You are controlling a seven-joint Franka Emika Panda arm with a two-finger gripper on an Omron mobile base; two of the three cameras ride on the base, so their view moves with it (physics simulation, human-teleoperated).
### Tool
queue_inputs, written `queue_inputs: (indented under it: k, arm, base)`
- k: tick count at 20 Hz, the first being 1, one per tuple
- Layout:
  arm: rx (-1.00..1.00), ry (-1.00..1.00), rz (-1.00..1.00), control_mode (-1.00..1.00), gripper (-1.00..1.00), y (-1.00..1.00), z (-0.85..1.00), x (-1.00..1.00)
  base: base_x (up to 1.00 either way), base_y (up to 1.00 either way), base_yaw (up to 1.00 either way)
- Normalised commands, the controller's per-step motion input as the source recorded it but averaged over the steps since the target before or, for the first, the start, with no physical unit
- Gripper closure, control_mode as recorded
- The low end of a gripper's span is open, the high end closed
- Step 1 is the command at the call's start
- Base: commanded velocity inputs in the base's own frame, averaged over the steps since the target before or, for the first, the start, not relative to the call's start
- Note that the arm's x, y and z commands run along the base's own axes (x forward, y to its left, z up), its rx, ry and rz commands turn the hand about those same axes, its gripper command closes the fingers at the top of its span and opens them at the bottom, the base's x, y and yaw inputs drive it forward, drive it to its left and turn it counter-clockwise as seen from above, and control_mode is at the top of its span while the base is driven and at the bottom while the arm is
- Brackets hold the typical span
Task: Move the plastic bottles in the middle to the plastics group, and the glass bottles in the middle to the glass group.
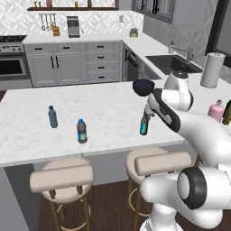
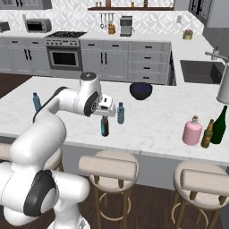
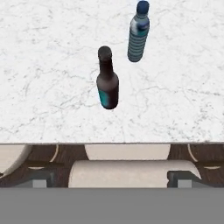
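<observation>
So, progress check: I'd call this roughly a third done. The squat pink bottle (image 2: 192,130) is already over at the right end of the desk (image 2: 156,120), standing just beside the olive-green bottle (image 2: 219,125), with a small brownish bottle (image 2: 207,133) tucked between them. To me that reads as one glass item delivered to the glass group.

Two things are left in the middle. The dark bottle with the teal lower part (image 3: 107,83) stands upright near the front edge of the desk, and the clear blue-capped water bottle (image 3: 138,33) is upright just behind it and a bit to one side, not touching it.

The tool (image 3: 111,179) hangs above and in front of the teal-bottomed bottle, looking down at it. Its tips sit spread wide at the bottom of the hand view with nothing between them, so it's released and carrying nothing. My guess is the teal-bottomed one is the next pick, and it needs to go right, to the green bottle.

After that, the clear water bottle has to go the other way. The plastics group is well off to the left: the pale teal-blue bottle (image 1: 53,116) and the one with the dark label band (image 1: 81,131), both upright and apart from each other.

There's also a dark bowl (image 2: 141,90) further back on the desk, out of the way.
</observation>
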Motion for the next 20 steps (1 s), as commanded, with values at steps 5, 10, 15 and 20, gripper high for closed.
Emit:
queue_inputs:
  k: [5, 10, 15, 20]
  arm:
    - [0.0, 0.01, 0.01, -1.0, -1.0, 0.3, 0.0, 0.32]
    - [0.0, 0.0, 0.0, -1.0, -1.0, 0.19, -0.05, 0.37]
    - [-0.14, 0.0, 0.0, -1.0, -1.0, -0.08, -0.08, 0.26]
    - [0.0, 0.02, 0.0, -1.0, -1.0, -0.17, -0.03, 0.21]
  base:
    - [0.0, 0.0, 0.0]
    - [0.0, 0.0, 0.0]
    - [0.0, 0.0, 0.0]
    - [0.0, 0.0, 0.0]
